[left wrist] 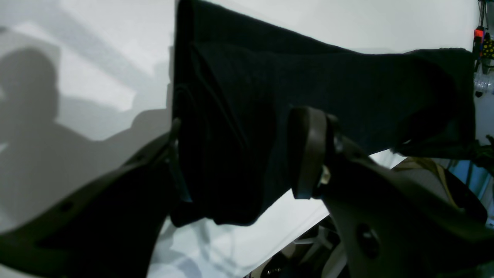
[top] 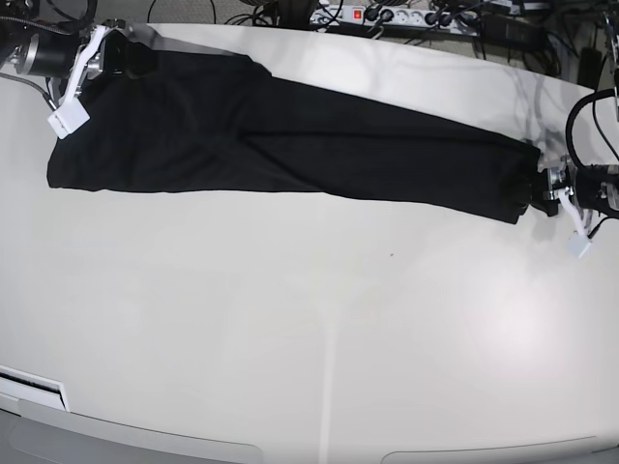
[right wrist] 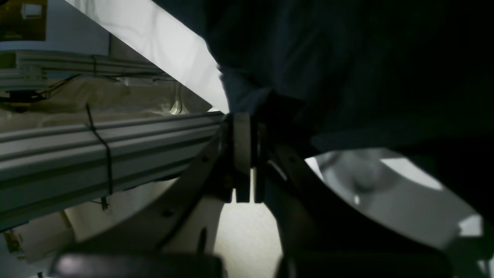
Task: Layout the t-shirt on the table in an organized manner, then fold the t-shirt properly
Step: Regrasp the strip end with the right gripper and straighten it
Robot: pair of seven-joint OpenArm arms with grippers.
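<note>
The black t-shirt (top: 290, 145) lies stretched in a long band across the far half of the off-white table (top: 290, 319), from the far left corner down to the right edge. My right gripper (top: 124, 53) is at the shirt's far left end. In the right wrist view the right gripper (right wrist: 245, 119) has its pads pressed together on a tuck of the t-shirt (right wrist: 347, 58). My left gripper (top: 542, 188) is at the shirt's right end. In the left wrist view the left gripper (left wrist: 239, 154) has its fingers wide apart, with a rumpled end of the t-shirt (left wrist: 308, 77) lying on the table below them.
A power strip (top: 387, 14) and cables run along the table's far edge. An aluminium rail (right wrist: 96, 146) passes beside the table by my right gripper. The table's curved front edge (top: 145, 435) is nearest the base camera.
</note>
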